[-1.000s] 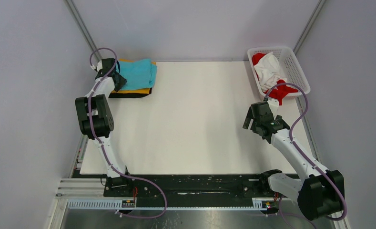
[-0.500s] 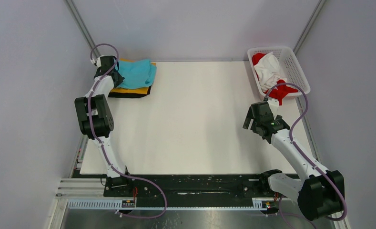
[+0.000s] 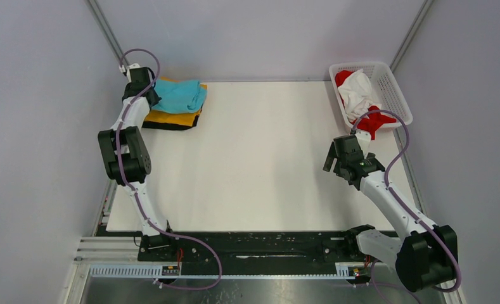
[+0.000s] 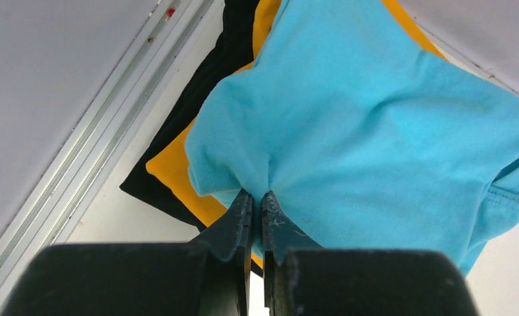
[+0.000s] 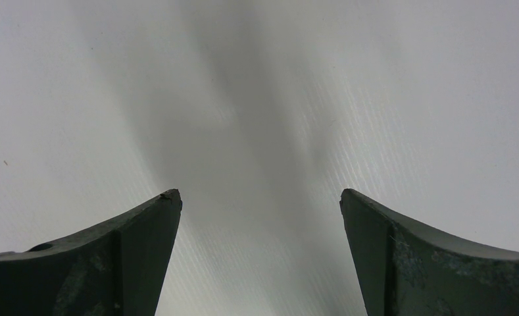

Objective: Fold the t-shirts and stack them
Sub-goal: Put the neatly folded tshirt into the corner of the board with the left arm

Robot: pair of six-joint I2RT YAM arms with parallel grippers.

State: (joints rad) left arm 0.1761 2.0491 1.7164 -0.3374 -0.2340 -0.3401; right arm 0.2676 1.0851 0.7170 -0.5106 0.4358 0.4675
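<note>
Left wrist: left pincer pinches rumpled turquoise t-shirt; right pincer gapes empty.

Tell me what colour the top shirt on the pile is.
The top shirt is turquoise; left wrist view.

left pincer clamped, right pincer spread wide

Soft matt cloth of the turquoise t-shirt, matt white table, white plastic lattice basket.
</note>
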